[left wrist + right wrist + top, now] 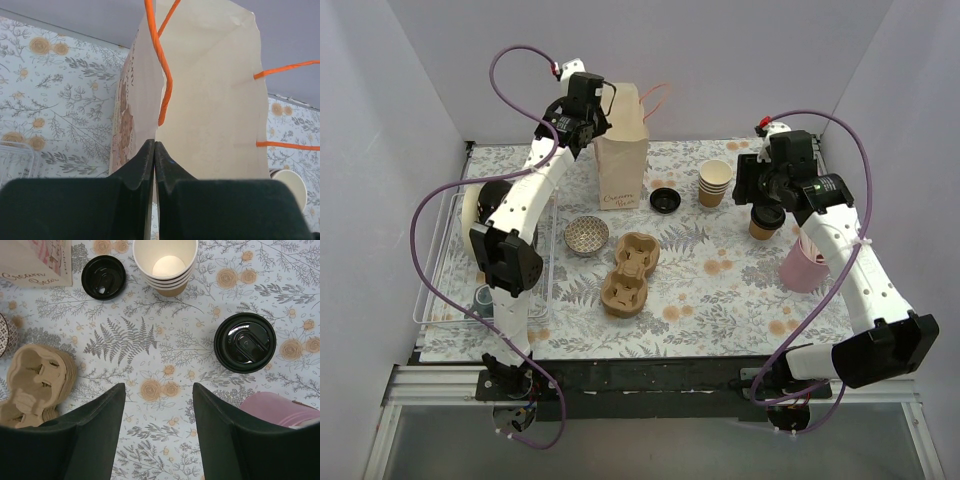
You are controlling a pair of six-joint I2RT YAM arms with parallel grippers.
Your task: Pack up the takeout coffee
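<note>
Left wrist: jaws pinch smooth cream paper bag.

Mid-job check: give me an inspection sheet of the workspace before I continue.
Surface: floral table, no spills seen.
Job's things: takeout coffee lidded, upright, ungripped; paper bag standing.
Clutter: cup stack, loose lid, pulp carrier, patterned bowl, pink container, clear plastic bin.
Grippers: left gripper shut on the bag's rim; right gripper open, holding nothing.
Cables: purple cables looping over both arms, no snag seen.
Surroundings: white walls, nothing else seen.
</note>
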